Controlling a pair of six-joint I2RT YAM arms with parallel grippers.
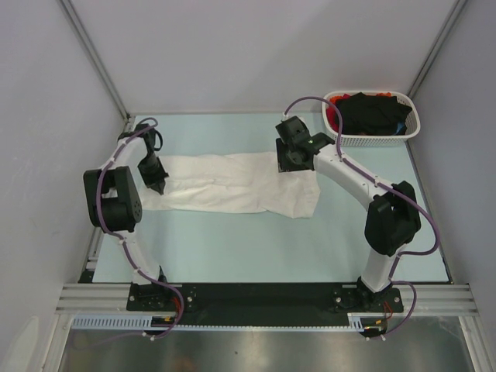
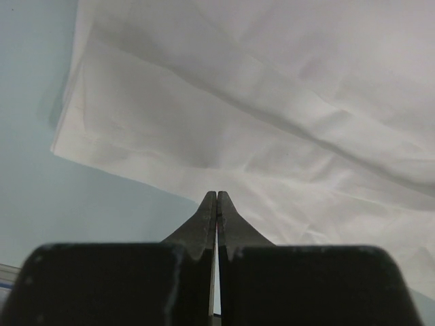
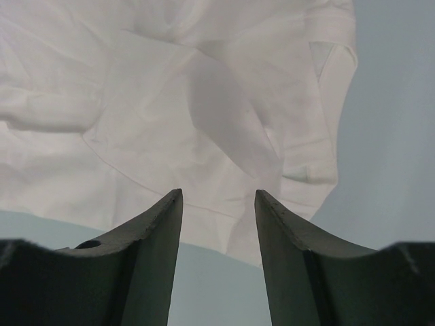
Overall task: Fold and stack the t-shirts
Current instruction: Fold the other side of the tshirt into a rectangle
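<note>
The left gripper (image 1: 157, 186) has its fingers pressed together at the left edge of the white t-shirt (image 1: 232, 184), which lies folded into a long strip across the table (image 1: 232, 240). Whether cloth is caught between them cannot be told. The right gripper (image 3: 219, 197) hangs spread above the shirt's right end. Black t-shirts (image 1: 372, 112) fill the white basket (image 1: 372, 140) at the far right.

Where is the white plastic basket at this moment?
In the top view, the white basket stands at the far right corner of the table, beyond the right end of the white t-shirt, holding black clothes.
</note>
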